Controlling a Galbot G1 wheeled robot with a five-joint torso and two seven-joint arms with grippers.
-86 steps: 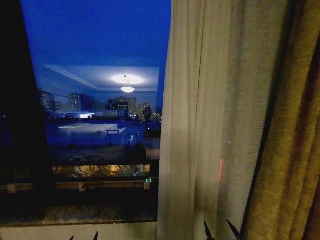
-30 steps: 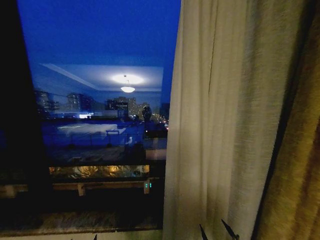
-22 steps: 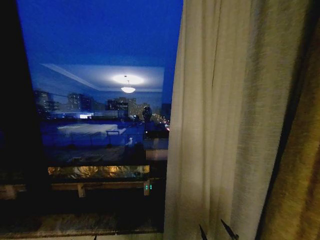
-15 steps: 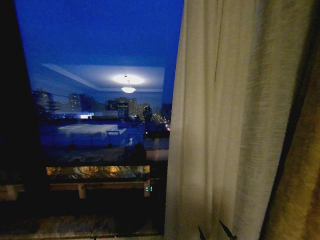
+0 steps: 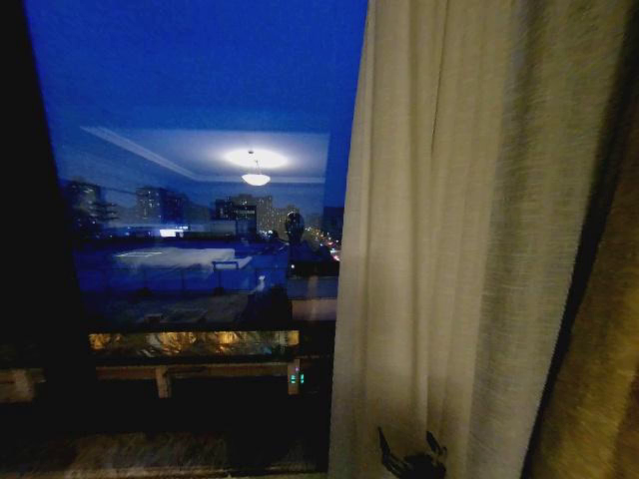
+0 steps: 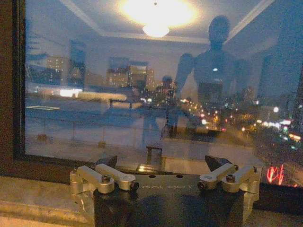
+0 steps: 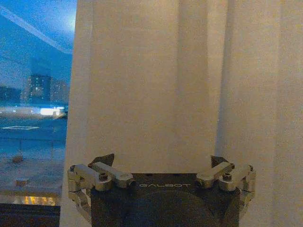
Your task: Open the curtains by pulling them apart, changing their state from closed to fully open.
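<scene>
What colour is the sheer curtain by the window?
Cream-white, plain with vertical pleats; the curtain shows best in the right wrist view.

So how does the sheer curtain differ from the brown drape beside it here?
The sheer curtain is cream-white and loosely woven; the brown drape is golden-brown and looks thick and opaque. The sheer curtain hangs next to the bare window glass; the brown drape hangs at the far right, on the curtain's other side. The right gripper, open, is in front of the sheer curtain, not the drape. Both hang in vertical folds.
</scene>
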